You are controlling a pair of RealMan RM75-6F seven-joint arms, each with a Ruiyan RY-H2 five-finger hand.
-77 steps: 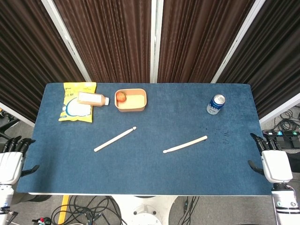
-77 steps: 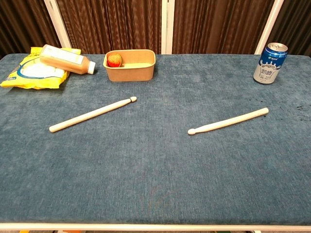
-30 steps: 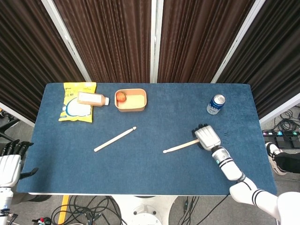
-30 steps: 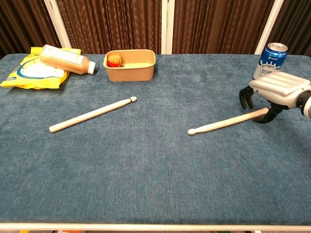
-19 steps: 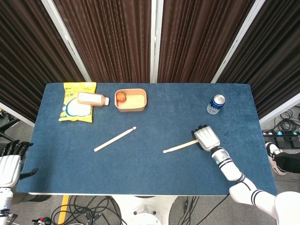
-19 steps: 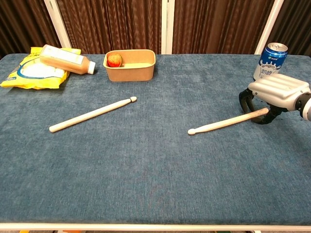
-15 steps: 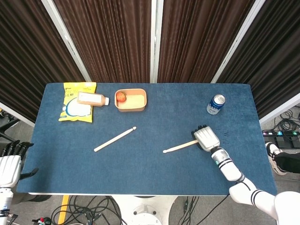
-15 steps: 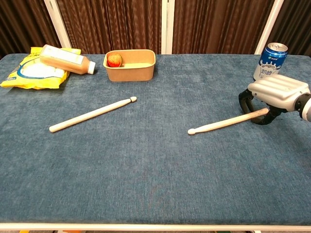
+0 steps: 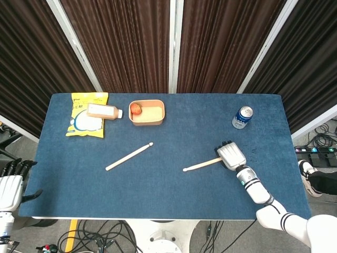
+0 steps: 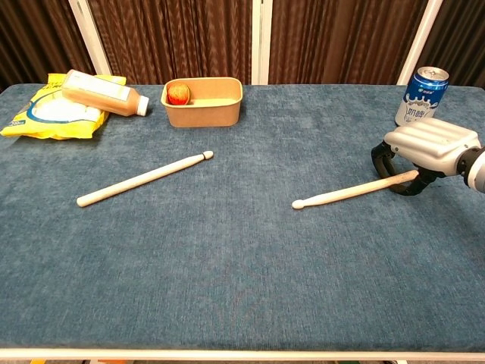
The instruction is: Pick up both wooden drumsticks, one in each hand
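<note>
Fingers [image 10: 381, 160] of the right hand [image 10: 424, 152] curl around the fat end of the right stick [image 10: 348, 192] — it lies flat, tip pointing left — while the left hand [image 9: 9, 185] (open, empty) waits far from the left stick [image 9: 128, 156].

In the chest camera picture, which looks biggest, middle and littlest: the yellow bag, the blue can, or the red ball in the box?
1. yellow bag, biggest
2. blue can
3. red ball, littlest
</note>
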